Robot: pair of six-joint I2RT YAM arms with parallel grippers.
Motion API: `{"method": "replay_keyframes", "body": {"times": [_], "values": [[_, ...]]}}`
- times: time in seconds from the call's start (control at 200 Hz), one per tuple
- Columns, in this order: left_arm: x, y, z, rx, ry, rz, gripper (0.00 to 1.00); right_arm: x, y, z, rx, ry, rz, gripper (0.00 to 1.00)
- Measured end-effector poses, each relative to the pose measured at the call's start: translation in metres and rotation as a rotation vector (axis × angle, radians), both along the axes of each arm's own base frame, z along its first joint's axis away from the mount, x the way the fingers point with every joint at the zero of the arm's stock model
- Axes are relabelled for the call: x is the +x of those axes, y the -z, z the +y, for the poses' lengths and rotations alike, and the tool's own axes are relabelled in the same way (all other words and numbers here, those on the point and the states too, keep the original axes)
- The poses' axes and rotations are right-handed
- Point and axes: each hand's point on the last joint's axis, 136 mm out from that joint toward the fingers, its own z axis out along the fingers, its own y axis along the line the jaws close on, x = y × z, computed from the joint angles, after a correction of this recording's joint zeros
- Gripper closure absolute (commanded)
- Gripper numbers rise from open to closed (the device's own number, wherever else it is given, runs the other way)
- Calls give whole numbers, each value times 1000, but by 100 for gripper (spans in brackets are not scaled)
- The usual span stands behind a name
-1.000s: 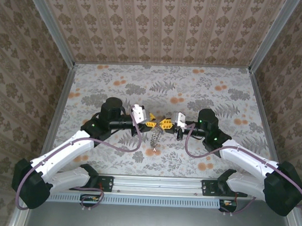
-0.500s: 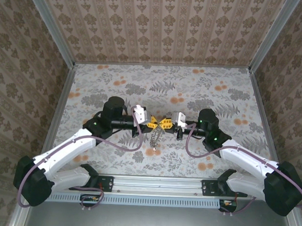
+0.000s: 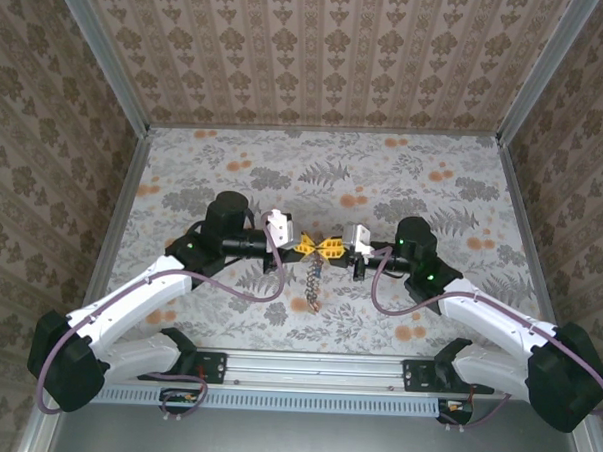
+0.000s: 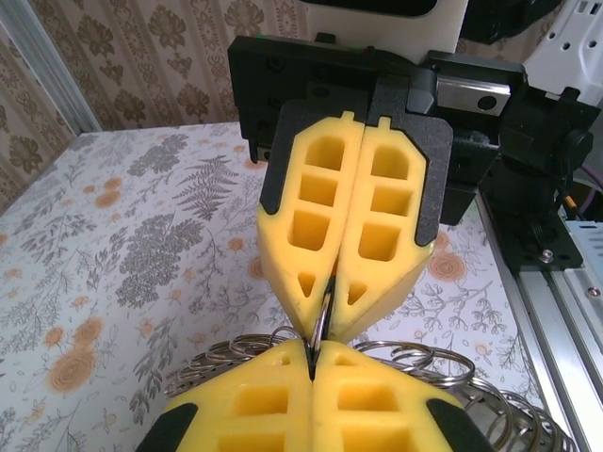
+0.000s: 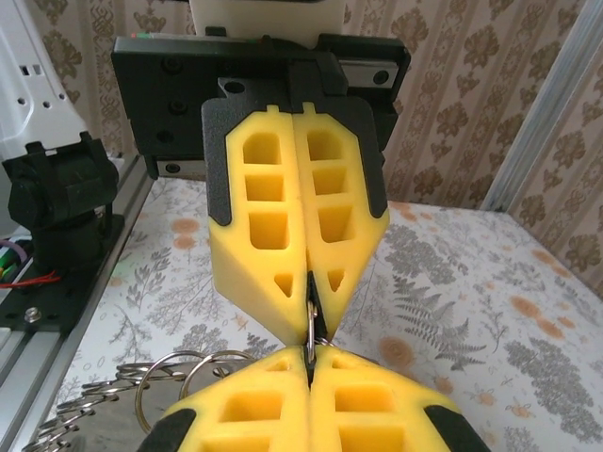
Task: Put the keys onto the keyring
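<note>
In the left wrist view the left gripper's [image 4: 311, 358] yellow jaws are cut off by the bottom edge and hide most of the keyring [image 4: 215, 362] behind them. The right wrist view cuts off the right gripper's [image 5: 309, 356] jaws likewise. The keyring's pinched loop shows as a thin sliver, the rest buried between closed jaws. From above, the hanging keyring is too small to tell keys from rings.

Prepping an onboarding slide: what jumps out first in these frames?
Two yellow-fingered hands meet tip to tip over the middle of the floral table. The left hand and the right hand are both shut on one thin loop of the keyring. The rest of it, a clump of linked metal rings, hangs below the pinch.
</note>
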Motion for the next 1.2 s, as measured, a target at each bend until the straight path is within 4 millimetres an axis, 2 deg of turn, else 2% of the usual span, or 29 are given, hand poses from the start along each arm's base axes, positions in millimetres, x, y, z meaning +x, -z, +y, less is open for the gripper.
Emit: {"method": "replay_keyframes", "body": {"times": [0.035,0.07,0.29,0.425,0.565,0.735,1.045,1.145,1.2], "values": [[0,1,1,10,-1,5,100,0,2,0,-20,0,2,75],[-1,2,2,28,-5,14,100,0,2,0,-43,-2,-7,70],[0,-2,9,132,-37,12,100,5,-17,-7,-223,22,-87,66],[-3,3,10,190,-38,9,100,4,-14,-11,-309,30,-55,68],[-3,18,8,256,-38,44,100,3,-5,-4,-381,9,34,73],[0,29,7,297,-42,76,100,2,6,2,-425,-11,127,74],[1,27,5,287,-44,73,100,-3,22,2,-454,-21,233,71],[1,25,4,276,-38,73,100,-3,26,4,-457,-22,253,75],[0,23,3,267,-31,71,100,-2,27,4,-457,-18,269,80]]}}
